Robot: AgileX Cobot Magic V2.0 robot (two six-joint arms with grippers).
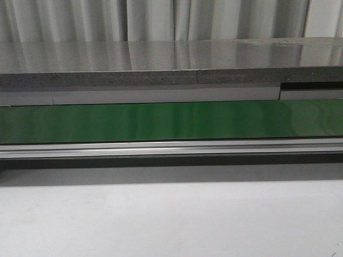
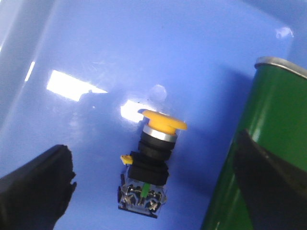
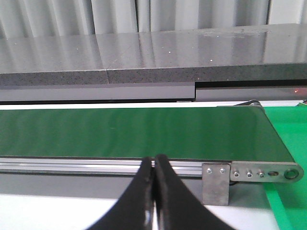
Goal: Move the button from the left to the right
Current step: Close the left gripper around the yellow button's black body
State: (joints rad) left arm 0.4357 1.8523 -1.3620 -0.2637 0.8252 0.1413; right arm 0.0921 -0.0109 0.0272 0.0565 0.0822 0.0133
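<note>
From the front, neither of my arms is showing; only the green conveyor belt (image 1: 171, 122) is running across, behind the white table (image 1: 171, 219). My left gripper (image 2: 158, 191) is hovering with fingers (image 2: 33, 189) spread wide apart around the button (image 2: 151, 158), which is lying on its side on the blue bin floor (image 2: 144, 52), untouched. My right gripper (image 3: 154, 191) is pointing level at the belt, fingers pressed together, holding nothing.

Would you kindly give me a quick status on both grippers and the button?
Left gripper open over the button, not gripping. Right gripper shut, empty, facing the green belt. Button lies in the blue tray; green belt's end close beside it.
</note>
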